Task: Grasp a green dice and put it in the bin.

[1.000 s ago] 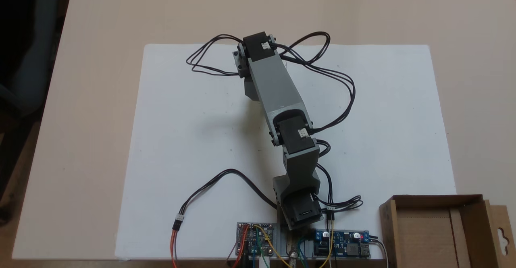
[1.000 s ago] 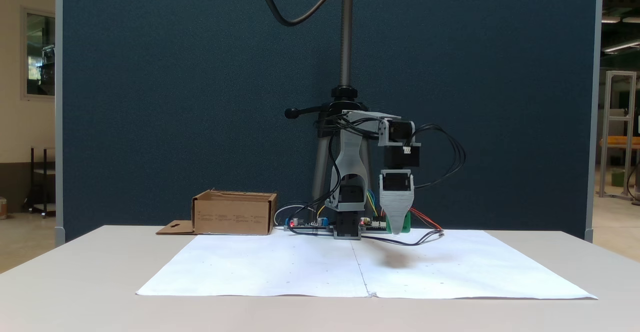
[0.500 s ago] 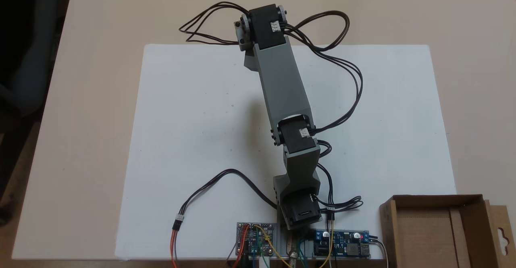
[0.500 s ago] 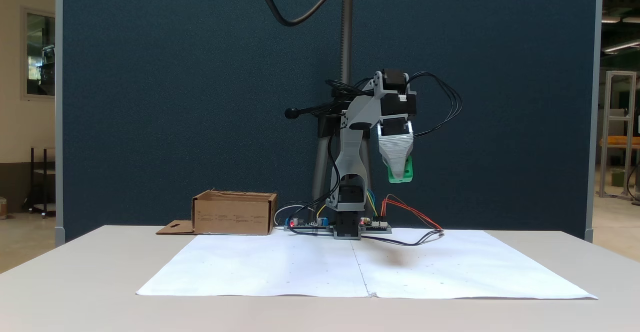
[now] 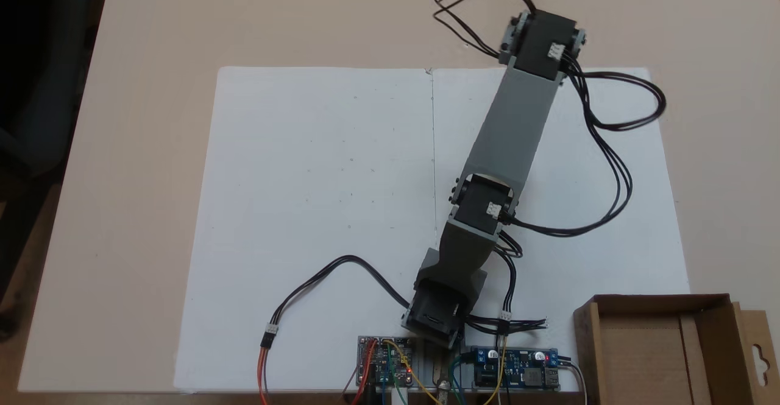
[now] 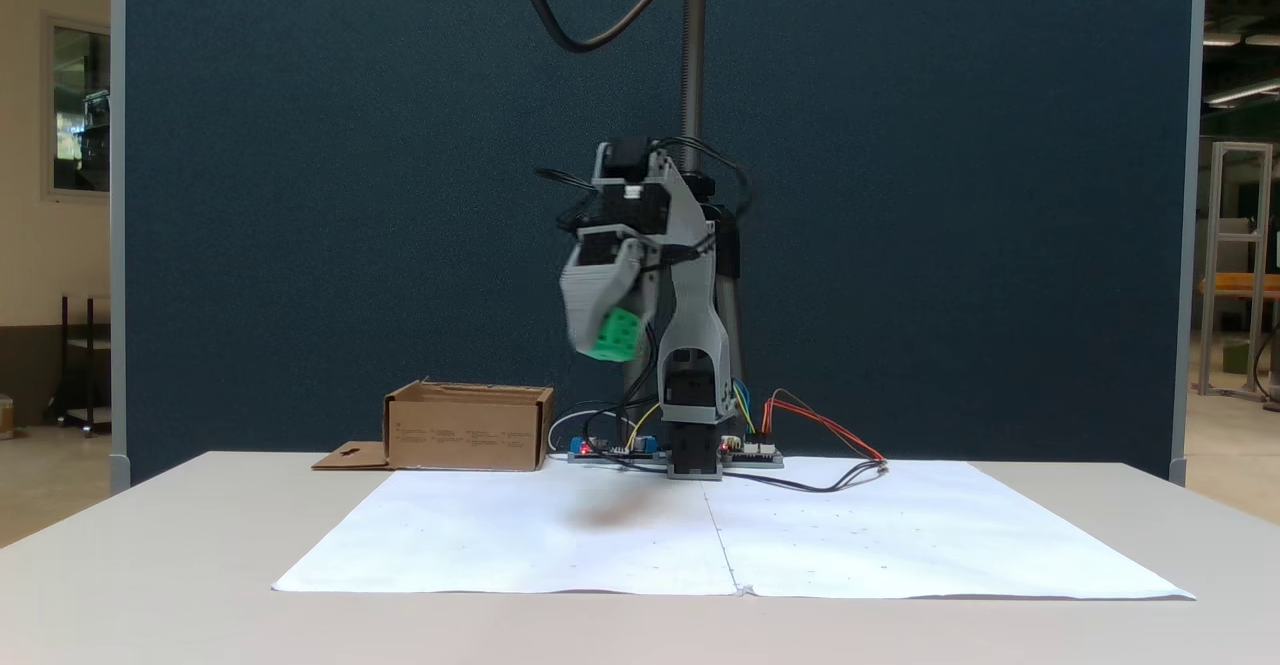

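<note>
The hand was clenched on the green dice, high above the table; the bin sat lower, to its right.

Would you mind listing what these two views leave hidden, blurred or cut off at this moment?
- Gripper: motion-blurred in a fixed view; jaw tips unclear around the green dice.
- Dice pips: too small and blurred to count.
- Bin: cut by the bottom edge in a fixed view; its near wall hides its floor in a fixed view.
</note>
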Motion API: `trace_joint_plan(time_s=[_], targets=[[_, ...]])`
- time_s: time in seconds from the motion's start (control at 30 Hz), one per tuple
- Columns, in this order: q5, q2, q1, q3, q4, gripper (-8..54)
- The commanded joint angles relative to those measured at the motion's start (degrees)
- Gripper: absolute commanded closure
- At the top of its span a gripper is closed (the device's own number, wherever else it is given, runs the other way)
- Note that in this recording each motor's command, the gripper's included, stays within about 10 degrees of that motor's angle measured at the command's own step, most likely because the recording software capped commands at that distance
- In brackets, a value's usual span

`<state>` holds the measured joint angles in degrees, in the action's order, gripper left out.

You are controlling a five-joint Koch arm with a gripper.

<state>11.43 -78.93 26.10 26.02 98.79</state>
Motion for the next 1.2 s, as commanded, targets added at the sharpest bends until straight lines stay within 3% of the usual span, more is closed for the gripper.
trace_joint_plan(time_s=[0.0, 0.83, 1.17], targets=[[-5.4, -2.3, 6.5, -3.4, 4.9, 33.6], [-33.8, -1.8, 70.1, -8.5, 4.6, 33.6], [-34.7, 3.7, 75.2, -9.1, 4.7, 33.6]])
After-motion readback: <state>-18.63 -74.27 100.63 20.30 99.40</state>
